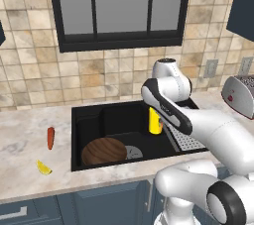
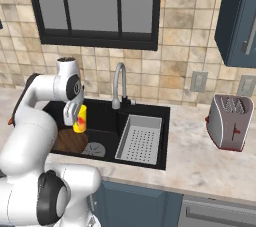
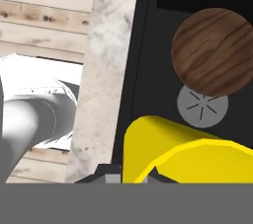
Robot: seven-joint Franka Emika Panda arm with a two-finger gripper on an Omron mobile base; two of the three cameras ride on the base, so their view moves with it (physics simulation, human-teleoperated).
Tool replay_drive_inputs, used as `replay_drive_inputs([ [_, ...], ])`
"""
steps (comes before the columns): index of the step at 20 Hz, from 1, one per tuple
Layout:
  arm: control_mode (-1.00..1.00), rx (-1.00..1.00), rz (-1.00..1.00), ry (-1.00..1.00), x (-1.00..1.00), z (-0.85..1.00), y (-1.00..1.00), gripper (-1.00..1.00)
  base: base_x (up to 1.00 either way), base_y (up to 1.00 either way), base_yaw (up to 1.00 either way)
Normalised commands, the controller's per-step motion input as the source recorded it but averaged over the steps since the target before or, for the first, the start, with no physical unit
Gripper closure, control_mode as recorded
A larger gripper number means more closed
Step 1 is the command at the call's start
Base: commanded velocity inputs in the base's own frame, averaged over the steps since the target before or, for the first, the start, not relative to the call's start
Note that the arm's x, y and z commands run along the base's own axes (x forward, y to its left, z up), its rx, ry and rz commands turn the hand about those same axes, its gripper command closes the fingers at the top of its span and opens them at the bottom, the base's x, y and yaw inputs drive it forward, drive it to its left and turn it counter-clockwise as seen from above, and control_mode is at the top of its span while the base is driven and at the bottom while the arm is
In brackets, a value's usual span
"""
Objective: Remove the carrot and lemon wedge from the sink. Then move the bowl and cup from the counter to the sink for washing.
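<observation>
A silver toaster (image 2: 231,122) with a red lever stands on the counter, well to the right. Behind it, two grey wall outlets (image 2: 198,81) sit on the beige tiled backsplash. A dark-framed window (image 2: 95,8) hangs above, and a dark blue wall cabinet (image 2: 237,18) fills the upper right.

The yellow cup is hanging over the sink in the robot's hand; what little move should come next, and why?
Probably lower it and let go. The hand is shut on the cup, held above the sink floor. The bowl already lies inside, and the carrot and lemon wedge lie on the counter.
</observation>
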Motion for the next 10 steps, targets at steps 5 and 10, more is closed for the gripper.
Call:
replay_drive_inputs([
  [5,-1.0,-0.01,0.01,0.0,0.11,-0.12,-0.01,1.0,0.0,0.0,0.0],
  [10,-1.0,0.0,0.05,0.0,0.08,-0.1,-0.03,1.0,0.0,0.0,0.0],
])
